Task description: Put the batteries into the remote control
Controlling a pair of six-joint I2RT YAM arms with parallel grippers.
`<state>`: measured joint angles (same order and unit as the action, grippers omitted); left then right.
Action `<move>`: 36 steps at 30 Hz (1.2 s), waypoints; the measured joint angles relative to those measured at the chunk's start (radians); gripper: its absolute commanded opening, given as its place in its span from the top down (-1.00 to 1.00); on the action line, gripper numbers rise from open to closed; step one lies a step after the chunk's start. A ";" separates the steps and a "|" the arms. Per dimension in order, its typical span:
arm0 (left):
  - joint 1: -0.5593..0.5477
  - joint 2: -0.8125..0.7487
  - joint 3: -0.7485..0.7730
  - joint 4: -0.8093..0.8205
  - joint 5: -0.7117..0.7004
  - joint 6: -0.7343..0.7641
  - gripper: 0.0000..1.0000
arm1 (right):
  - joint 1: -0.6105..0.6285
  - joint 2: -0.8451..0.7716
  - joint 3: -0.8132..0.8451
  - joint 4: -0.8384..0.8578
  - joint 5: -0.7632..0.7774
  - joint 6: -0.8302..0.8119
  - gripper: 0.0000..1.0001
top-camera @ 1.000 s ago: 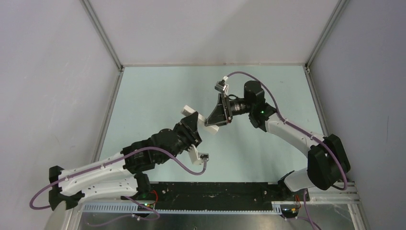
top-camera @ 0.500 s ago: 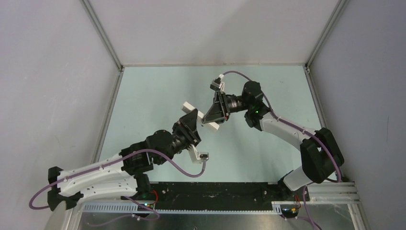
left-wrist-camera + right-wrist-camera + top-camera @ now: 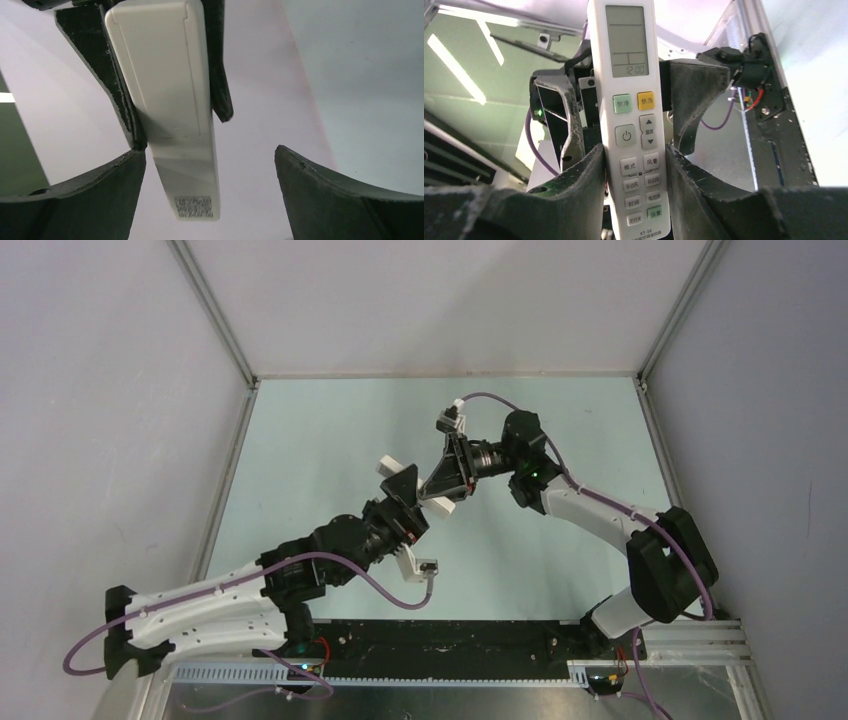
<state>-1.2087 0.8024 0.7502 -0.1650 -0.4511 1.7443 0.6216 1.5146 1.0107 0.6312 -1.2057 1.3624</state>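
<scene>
Pale green table inside grey walls

The table (image 3: 300, 440) fills the middle of the overhead view, with a metal rail (image 3: 225, 485) along its left side. A black strip (image 3: 450, 635) runs along its lower edge. The left arm's base (image 3: 296, 637) and the right arm's base (image 3: 612, 620) sit on that strip, and a white slotted duct (image 3: 450, 672) lies just below it.

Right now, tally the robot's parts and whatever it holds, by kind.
slim white rectangular remote control: 1
black two-finger pincers: 2 (left pincer open, right pincer shut on the remote)
white-and-black robot arms: 2 (left arm, right arm)
Total: 5
</scene>
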 measured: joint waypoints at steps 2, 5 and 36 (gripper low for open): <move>0.000 0.001 -0.019 -0.006 -0.003 -0.021 -0.99 | -0.014 -0.002 0.001 -0.091 0.018 -0.057 0.68; 0.000 -0.009 -0.051 -0.023 -0.010 -0.076 -0.99 | -0.072 -0.020 0.002 -0.300 0.082 -0.188 0.67; 0.025 0.159 0.107 -0.344 -0.005 -1.904 -0.99 | -0.206 0.202 0.018 -1.188 1.513 -0.915 -0.54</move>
<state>-1.1835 0.9619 0.8570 -0.5087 -0.4561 -0.1593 0.4152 1.7164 1.0290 -0.5568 0.3069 0.4477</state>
